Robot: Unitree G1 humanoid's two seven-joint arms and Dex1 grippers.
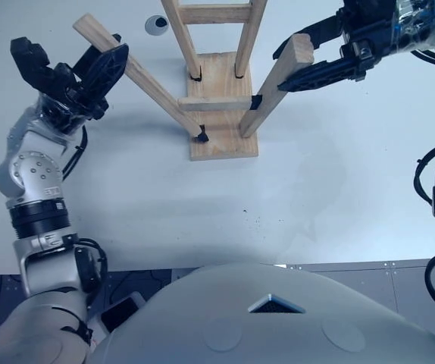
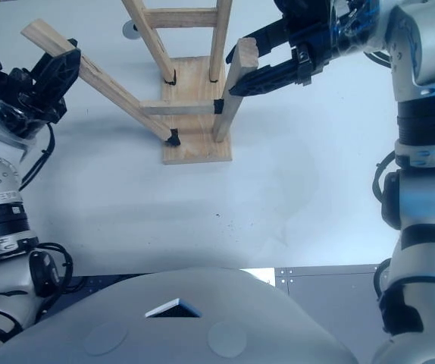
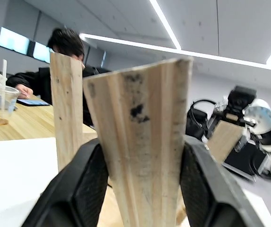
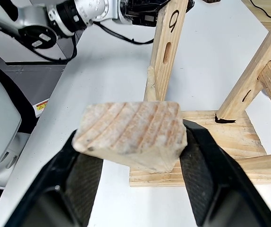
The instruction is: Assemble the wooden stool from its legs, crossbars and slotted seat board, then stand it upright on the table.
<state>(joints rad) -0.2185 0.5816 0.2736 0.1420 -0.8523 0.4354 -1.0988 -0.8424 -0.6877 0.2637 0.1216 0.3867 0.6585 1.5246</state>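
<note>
Left eye view: stool (image 1: pixel 216 91) stands upside down, its legs pointing up off the board.
Left gripper (image 1: pixel 105 59): pressed onto the free tip of the near-left leg (image 1: pixel 153 87), one finger on each side. The left wrist view shows the leg end wedged between both pads (image 3: pixel 81 189) with no gap.
Right gripper (image 1: pixel 302 54): pinching the free tip of the near-right leg (image 1: pixel 272 87). In the right wrist view the cut end of the leg sits tight between the two fingers (image 4: pixel 206 182).
Near-left leg: leans strongly out toward the table's left edge, with its foot at the board's near-left corner.
Near-right leg: leans out toward the right edge, with its foot at the board's right side.
Seat board (image 1: pixel 221 148): flat on the table (image 1: pixel 316 189), toward the far edge and about midway between left and right. It lies below and between the two grippers.
Far legs (image 1: pixel 181 38): both rise from slots in the board's far half, close to upright.
Near crossbar (image 1: pixel 210 102): joined to the near-right leg only, its left end free.
Far crossbar (image 1: pixel 216 14): joins the two far legs higher up.
Round grey disc (image 1: pixel 156 25): on the table near the far edge, just left of the far legs.
</note>
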